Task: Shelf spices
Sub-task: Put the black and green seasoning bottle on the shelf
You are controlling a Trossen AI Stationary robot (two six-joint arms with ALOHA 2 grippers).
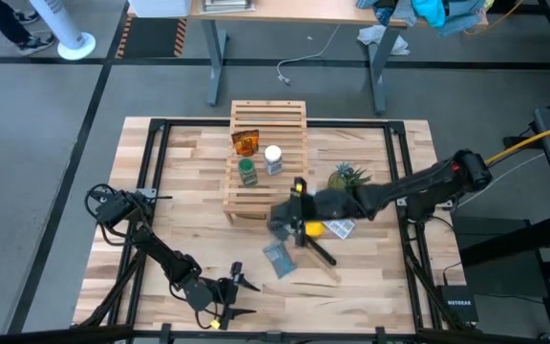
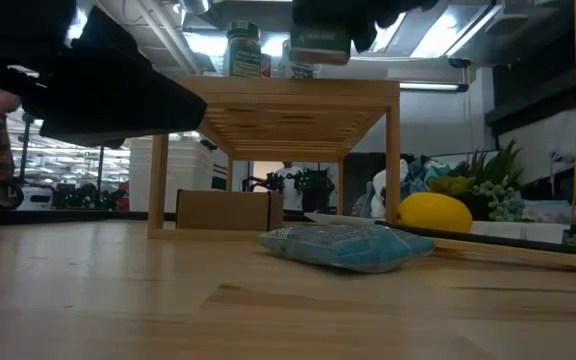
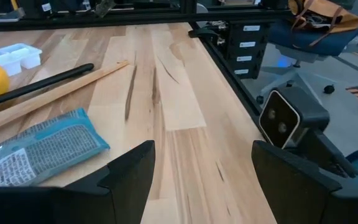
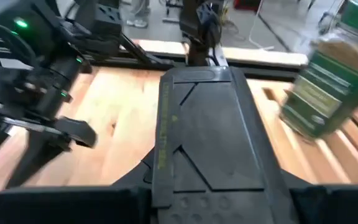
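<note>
The slatted light-wood shelf (image 1: 265,158) stands at the table's middle. On its top stand the orange-brown packet (image 1: 245,143), the white-capped bottle (image 1: 273,159) and the green-lidded jar (image 1: 247,172) (image 4: 328,81). My right gripper (image 1: 286,223) (image 4: 207,186) reaches in from the table's right at the shelf's near edge and is shut on the small black box (image 4: 207,130) (image 2: 320,40), which is about level with the shelf top. My left gripper (image 1: 236,296) (image 3: 201,180) waits open near the table's near edge. My right gripper holds the black box by its rear end (image 4: 210,180), pinched between the two fingers (image 4: 328,199), one on each long side. The fingers lie along the box, roughly level, coming from the table's right. The box is lifted clear and points past the fingers toward the table's left side.
A blue packet (image 1: 279,260) (image 2: 343,246) (image 3: 39,152) lies flat on the table near the shelf. A yellow round fruit (image 2: 433,212), a small green plant (image 1: 349,176), a white tray (image 3: 12,57) and a long wooden stick (image 3: 55,93) lie right of the shelf.
</note>
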